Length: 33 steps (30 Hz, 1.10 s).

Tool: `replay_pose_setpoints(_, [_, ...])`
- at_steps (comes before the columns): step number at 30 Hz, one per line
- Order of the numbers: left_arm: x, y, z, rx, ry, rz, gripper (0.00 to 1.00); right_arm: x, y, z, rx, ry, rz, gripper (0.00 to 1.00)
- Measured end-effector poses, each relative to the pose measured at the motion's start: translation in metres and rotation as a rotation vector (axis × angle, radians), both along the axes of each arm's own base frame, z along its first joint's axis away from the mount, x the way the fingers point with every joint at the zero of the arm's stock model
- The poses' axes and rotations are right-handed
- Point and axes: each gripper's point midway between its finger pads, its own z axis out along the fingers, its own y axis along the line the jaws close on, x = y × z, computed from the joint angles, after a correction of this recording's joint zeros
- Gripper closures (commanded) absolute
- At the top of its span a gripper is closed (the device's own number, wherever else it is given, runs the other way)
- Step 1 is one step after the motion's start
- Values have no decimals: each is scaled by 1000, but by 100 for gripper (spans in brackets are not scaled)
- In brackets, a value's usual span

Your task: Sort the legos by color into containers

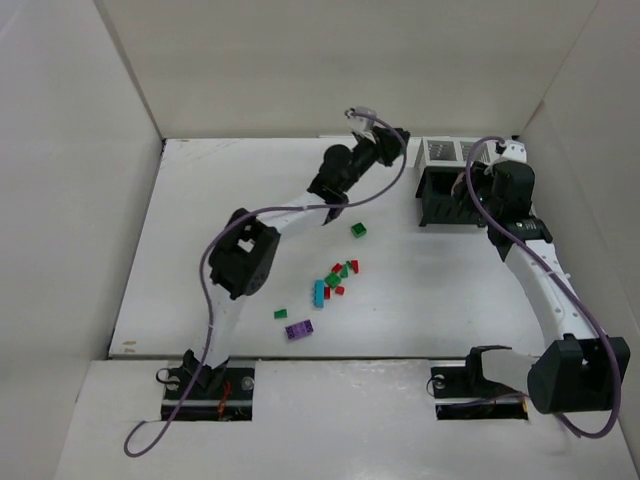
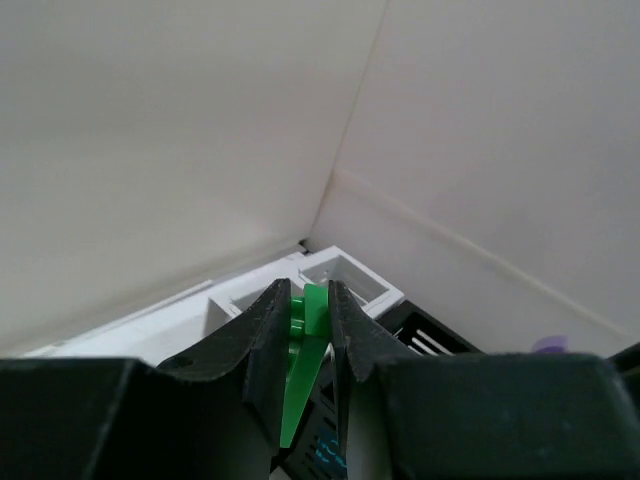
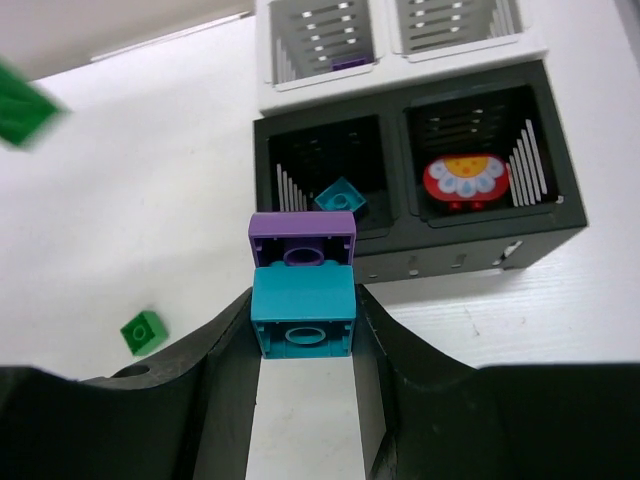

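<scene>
Top view: the left claw (image 1: pixel 395 140) is in the upper centre of the frame, just left of the bins (image 1: pixel 440 190). The right claw (image 1: pixel 495 190) is over the black bins. Neither claw's jaws are readable here. The loose bricks (image 1: pixel 335 278) lie mid-frame on the table (image 1: pixel 200 250), well apart from the bins.

Left wrist view: the left claw (image 2: pixel 307 295) is clamped on a green brick (image 2: pixel 308 325). The white bins (image 2: pixel 345 270) sit just past its tips.

Right wrist view: the right claw (image 3: pixel 303 300) grips a teal brick (image 3: pixel 303 318) with a purple brick (image 3: pixel 302 235) stuck on its far end. The left black bin (image 3: pixel 300 150), centre frame, already holds a small teal piece (image 3: pixel 340 195). The right black bin (image 3: pixel 545 130) holds a flower piece (image 3: pixel 465 180). The upper-left white bin (image 3: pixel 268 50) shows a purple bit (image 3: pixel 350 63). A stray green brick (image 3: pixel 143 332) lies at lower left.

Step, as judged: both claws are carrying bricks to the bins.
- Left claw next: pick the bin for green, centre over it, and release.
- Right claw next: the teal probably goes with the teal piece, but the purple brick would ride along, so the pair needs splitting or one colour lands in the wrong bin.
</scene>
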Motion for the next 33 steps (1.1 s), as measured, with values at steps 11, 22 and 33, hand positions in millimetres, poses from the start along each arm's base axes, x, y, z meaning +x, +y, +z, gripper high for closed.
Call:
replay_pose_setpoints(11, [-55,131,125,49,-63,129,100,20,74,-41,-29,133,287,100])
replay_pose_setpoints(22, [-21,193,39,304,205,246,100,30,158,-142,-133,471,392,92])
replay_pose_setpoints(33, [-15,218,32,329,220,175,100,32,169,-185,-152,593,346,49])
